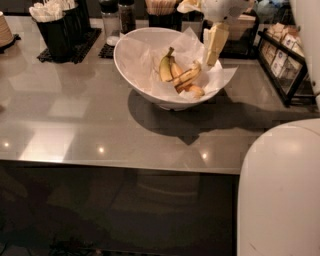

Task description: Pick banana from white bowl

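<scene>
The white bowl stands at the back middle of the grey counter, lined with crinkled white paper. Three bananas lie in it. The brown-streaked banana lies on the right side of the bunch, slanting across. A greenish-yellow banana and a smooth orange-yellow one lie to its left. My gripper hangs pointing down over the bowl's right rim, above and to the right of the bananas, touching none of them. It holds nothing that I can see.
A black caddy of napkins and sticks stands at back left, shakers behind the bowl, a wire rack of packets at right. My white arm fills the lower right. The counter's front edge runs across.
</scene>
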